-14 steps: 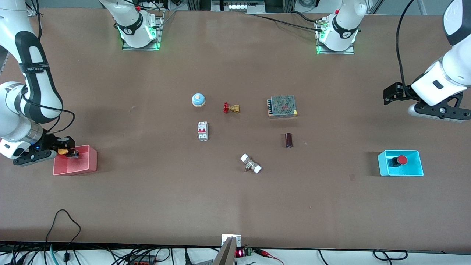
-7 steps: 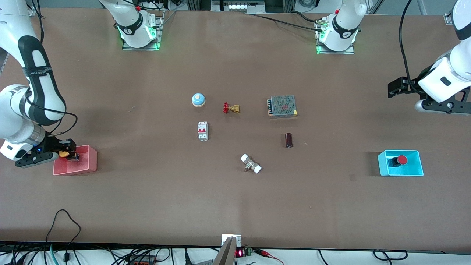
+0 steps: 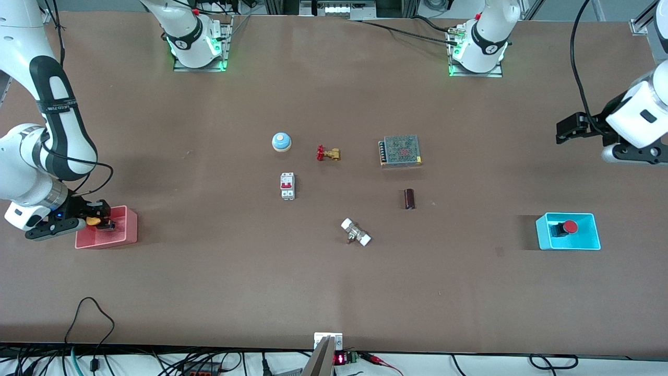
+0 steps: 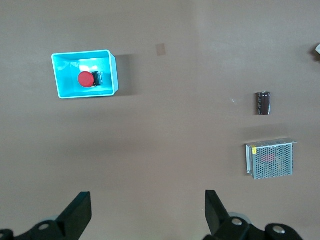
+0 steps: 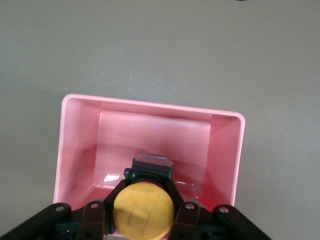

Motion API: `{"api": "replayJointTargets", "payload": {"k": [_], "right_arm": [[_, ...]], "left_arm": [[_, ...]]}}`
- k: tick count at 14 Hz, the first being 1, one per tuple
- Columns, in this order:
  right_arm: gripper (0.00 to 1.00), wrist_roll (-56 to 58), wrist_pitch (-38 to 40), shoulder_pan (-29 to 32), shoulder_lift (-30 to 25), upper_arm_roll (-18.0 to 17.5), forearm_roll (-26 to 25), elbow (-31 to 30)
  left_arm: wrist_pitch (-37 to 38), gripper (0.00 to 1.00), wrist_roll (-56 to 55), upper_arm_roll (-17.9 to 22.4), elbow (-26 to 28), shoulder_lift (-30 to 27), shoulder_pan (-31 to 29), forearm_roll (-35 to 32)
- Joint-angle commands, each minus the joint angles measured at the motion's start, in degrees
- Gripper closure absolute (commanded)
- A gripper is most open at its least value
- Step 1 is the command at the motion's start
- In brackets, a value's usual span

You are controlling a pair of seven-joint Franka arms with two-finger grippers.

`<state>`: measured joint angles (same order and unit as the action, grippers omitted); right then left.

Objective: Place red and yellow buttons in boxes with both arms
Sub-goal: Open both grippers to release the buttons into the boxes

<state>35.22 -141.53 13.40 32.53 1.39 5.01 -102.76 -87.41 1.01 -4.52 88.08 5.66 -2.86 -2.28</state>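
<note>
My right gripper [image 3: 99, 219] is shut on the yellow button [image 3: 94, 221], holding it low inside the salmon pink box [image 3: 125, 237] at the right arm's end of the table. In the right wrist view the yellow cap [image 5: 143, 210] sits between the fingers, over the pink box [image 5: 75, 145]. The red button [image 3: 569, 226] lies in the cyan blue box [image 3: 543, 237] at the left arm's end; the left wrist view shows the red button [image 4: 85, 79] and the blue box [image 4: 113, 80] too. My left gripper [image 4: 148, 212] is open and empty, raised over bare table, clear of the blue box.
In the table's middle stand a blue dome bell [image 3: 281, 141], a brass valve with a red handle [image 3: 327, 153], a circuit breaker [image 3: 287, 186], a metal mesh power supply [image 3: 400, 151], a dark cylinder [image 3: 409, 199] and a white-ended fitting [image 3: 356, 232].
My right gripper has sunk a little lower into the pink box with the yellow button. My left arm has risen and drawn away from the blue box toward its end of the table.
</note>
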Motion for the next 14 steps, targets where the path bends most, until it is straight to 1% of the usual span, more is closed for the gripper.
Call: {"api": "replayJointTargets", "payload": {"k": [1, 3, 4, 5, 7, 9, 11, 13, 14], "right_arm": [[0.71, 1.6, -0.8, 0.6, 1.0, -0.6, 1.5, 1.1], [0.62, 1.6, -0.8, 0.6, 1.0, -0.6, 1.6, 1.1], [0.59, 1.6, -0.8, 0.6, 1.0, -0.6, 1.6, 1.1], [0.56, 1.6, -0.8, 0.6, 1.0, -0.6, 1.6, 1.1], [0.53, 1.6, -0.8, 0.6, 1.1, -0.7, 1.6, 1.1], [0.53, 1.7, -0.8, 0.6, 1.3, -0.7, 1.6, 1.1], [0.48, 1.6, -0.8, 0.6, 1.3, -0.7, 1.6, 1.1], [0.41, 1.6, -0.8, 0.6, 1.3, -0.7, 1.6, 1.1], [0.34, 1.4, -0.8, 0.6, 1.2, -0.7, 1.6, 1.1]], "left_arm": [[-2.6, 0.0, -0.8, 0.0, 0.3, -0.2, -0.3, 1.1], [-10.5, 0.0, -0.8, 0.0, 8.7, -5.3, -0.6, 1.0], [-12.3, 0.0, -0.9, 0.0, 11.4, -7.2, -0.7, 1.1], [-12.3, 0.0, -0.8, 0.0, 11.2, -7.2, -0.7, 1.1], [-11.6, 0.0, -0.1, 0.0, 10.5, -7.2, -0.7, 1.1], [-9.1, 0.0, -0.7, -0.5, 10.1, -7.2, -0.7, 1.0], [-7.7, 0.0, -0.8, -0.6, 8.8, -7.1, -0.7, 1.0], [-7.3, 0.0, -0.8, -0.6, 8.8, -7.0, -0.7, 1.0], [-7.3, 0.0, -0.8, -0.6, 8.8, -7.0, -0.7, 1.0]]}}
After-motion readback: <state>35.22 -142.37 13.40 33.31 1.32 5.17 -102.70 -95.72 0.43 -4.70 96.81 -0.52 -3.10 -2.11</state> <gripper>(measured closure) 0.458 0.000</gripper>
